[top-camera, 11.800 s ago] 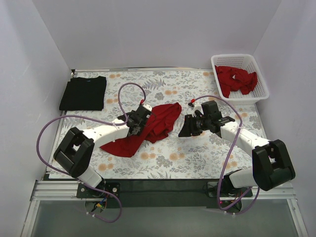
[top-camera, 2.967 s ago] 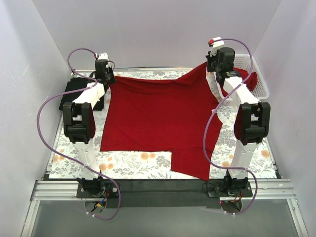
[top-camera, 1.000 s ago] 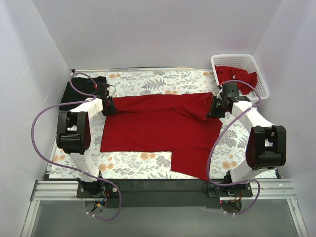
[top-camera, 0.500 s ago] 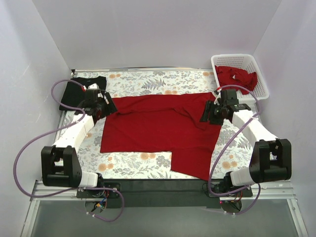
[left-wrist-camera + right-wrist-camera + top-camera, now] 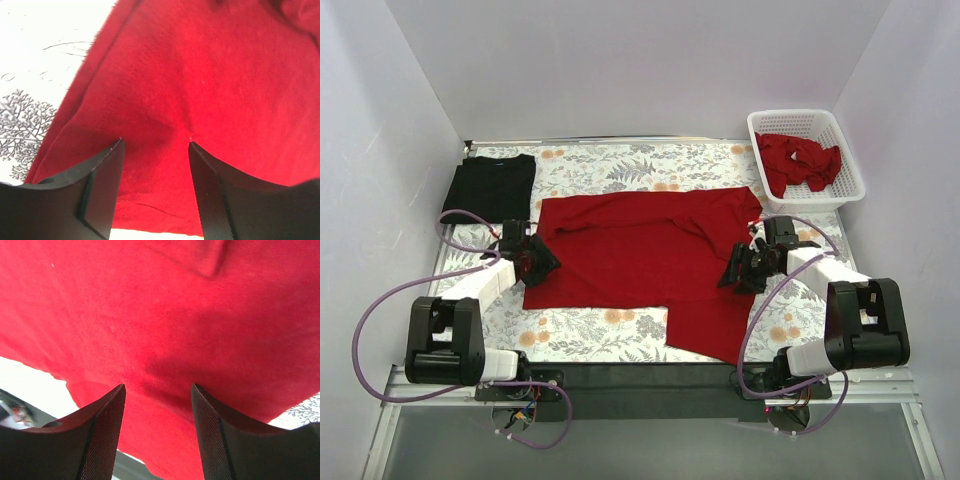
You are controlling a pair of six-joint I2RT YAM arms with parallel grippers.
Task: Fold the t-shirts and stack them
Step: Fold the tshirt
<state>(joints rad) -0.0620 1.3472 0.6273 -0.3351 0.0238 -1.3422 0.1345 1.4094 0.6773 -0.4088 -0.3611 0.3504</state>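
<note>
A bright red t-shirt (image 5: pixel 640 250) lies spread on the flowered table, its top part folded down and a flap reaching the near edge. My left gripper (image 5: pixel 538 262) is open at the shirt's left edge, low over the cloth (image 5: pixel 210 75). My right gripper (image 5: pixel 732 277) is open over the shirt's right side; red cloth (image 5: pixel 160 305) fills that wrist view. Neither holds anything. A folded black t-shirt (image 5: pixel 488 187) lies at the back left. More red shirts (image 5: pixel 800 163) are heaped in the basket.
The white lattice basket (image 5: pixel 850 170) stands at the back right corner. White walls close in the table on three sides. The table's black near edge (image 5: pixel 640 375) runs between the arm bases. Purple cables loop beside both arms.
Both grippers have let go of the shirt's top edge and drawn back toward me and down its sides. The shirt now lies with its upper part folded down.
</note>
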